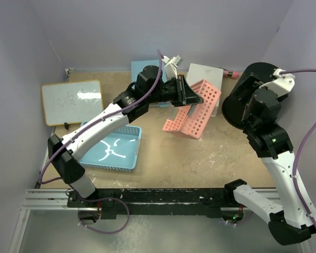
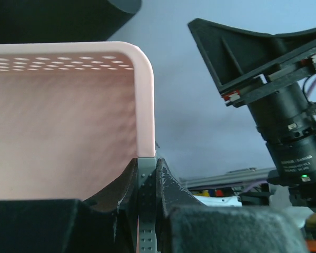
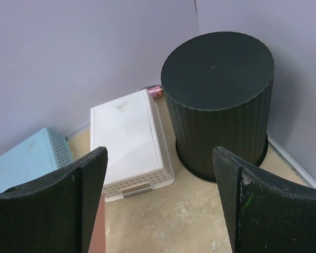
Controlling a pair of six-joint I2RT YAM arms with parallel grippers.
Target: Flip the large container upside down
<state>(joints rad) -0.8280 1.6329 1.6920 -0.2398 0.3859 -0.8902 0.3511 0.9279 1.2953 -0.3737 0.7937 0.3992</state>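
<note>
A ribbed black bucket is at the back right, near the wall. It stands with its flat closed base up and its wider rim on the table. In the top view (image 1: 237,103) my right arm partly covers it. My right gripper (image 3: 158,153) is open and empty, a short way in front of the bucket and not touching it. My left gripper (image 1: 192,97) is shut on the rim of the large container, a pink perforated basket (image 1: 197,113). It holds the basket tilted above mid-table, and the pinched rim shows in the left wrist view (image 2: 145,105).
A white basket (image 3: 129,137) lies upside down left of the bucket, with a light blue one (image 3: 29,155) further left. Another blue basket (image 1: 113,150) sits front left, beside a whiteboard (image 1: 72,101). A small pink object (image 1: 231,74) lies by the back wall.
</note>
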